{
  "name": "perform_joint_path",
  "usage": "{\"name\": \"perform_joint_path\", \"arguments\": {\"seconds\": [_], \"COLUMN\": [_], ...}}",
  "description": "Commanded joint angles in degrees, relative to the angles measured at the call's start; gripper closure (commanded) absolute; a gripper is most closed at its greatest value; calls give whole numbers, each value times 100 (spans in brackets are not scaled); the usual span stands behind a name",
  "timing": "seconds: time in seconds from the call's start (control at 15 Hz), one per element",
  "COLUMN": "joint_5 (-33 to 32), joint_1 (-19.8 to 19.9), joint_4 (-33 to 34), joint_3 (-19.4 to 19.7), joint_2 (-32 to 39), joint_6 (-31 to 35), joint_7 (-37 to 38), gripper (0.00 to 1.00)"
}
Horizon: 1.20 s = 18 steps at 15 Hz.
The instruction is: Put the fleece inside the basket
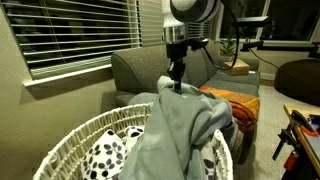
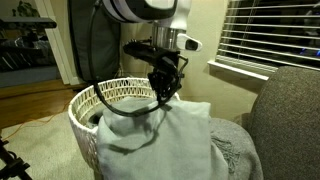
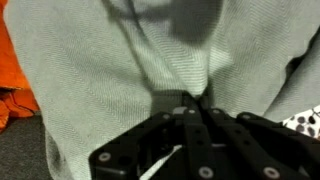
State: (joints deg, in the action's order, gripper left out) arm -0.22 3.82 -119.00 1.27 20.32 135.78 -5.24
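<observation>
The fleece [image 1: 180, 125], a large light grey floppy cloth, hangs in folds from my gripper [image 1: 178, 84] and drapes over the near rim of the basket [image 1: 70, 140], a big round white wicker one. In an exterior view the fleece [image 2: 165, 140] spills from the basket [image 2: 95, 100] onto the sofa seat, with the gripper [image 2: 163, 95] pinching its top. The wrist view shows the fleece [image 3: 110, 70] filling the frame and bunching into a ridge between my shut gripper [image 3: 188, 100] fingers.
A white black-spotted cloth [image 1: 105, 150] lies inside the basket. An orange blanket [image 1: 235, 100] lies on the grey sofa [image 1: 140, 68] behind. Window blinds [image 1: 70, 30] hang above the sofa. A dark chair [image 1: 298, 75] stands at the far right.
</observation>
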Motion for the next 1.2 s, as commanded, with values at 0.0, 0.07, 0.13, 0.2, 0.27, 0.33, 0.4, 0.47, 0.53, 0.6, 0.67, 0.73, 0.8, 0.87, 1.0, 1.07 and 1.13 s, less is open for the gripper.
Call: {"name": "perform_joint_path", "arguments": {"seconds": [0.0, 0.07, 0.13, 0.2, 0.27, 0.33, 0.4, 0.47, 0.53, 0.6, 0.67, 0.73, 0.8, 0.87, 1.0, 1.07, 1.13], "joint_5": [134, 151, 160, 181, 201, 248, 330, 391, 458, 483, 501, 505, 506, 513, 493, 476, 466], "joint_1": [-97, -124, -160, -199, -240, -277, -312, -351, -392, -439, -490, -542, -586, -633, -715, -757, -804], "joint_4": [55, 103, 146, 190, 238, 283, 349, 409, 483, 556, 642, 701, 767, 830, 950, 1027, 1113], "joint_3": [-228, -291, -345, -407, -466, -532, -616, -680, -752, -806, -863, -915, -954, -1004, -1088, -1124, -1167], "joint_2": [-420, -470, -528, -574, -622, -654, -672, -693, -679, -664, -624, -599, -575, -555, -513, -477, -436], "joint_6": [-691, -846, -986, -1115, -1247, -1364, -1483, -1611, -1728, -1853, -1975, -2079, -2187, -2295, -2489, -2587, -2685], "joint_7": [-222, -244, -265, -309, -343, -430, -576, -702, -835, -942, -1032, -1132, -1213, -1334, -1545, -1641, -1756], "gripper": [98, 98, 98, 98, 98, 98, 98, 98, 98, 98, 98, 98, 98, 98, 98, 98, 98]}}
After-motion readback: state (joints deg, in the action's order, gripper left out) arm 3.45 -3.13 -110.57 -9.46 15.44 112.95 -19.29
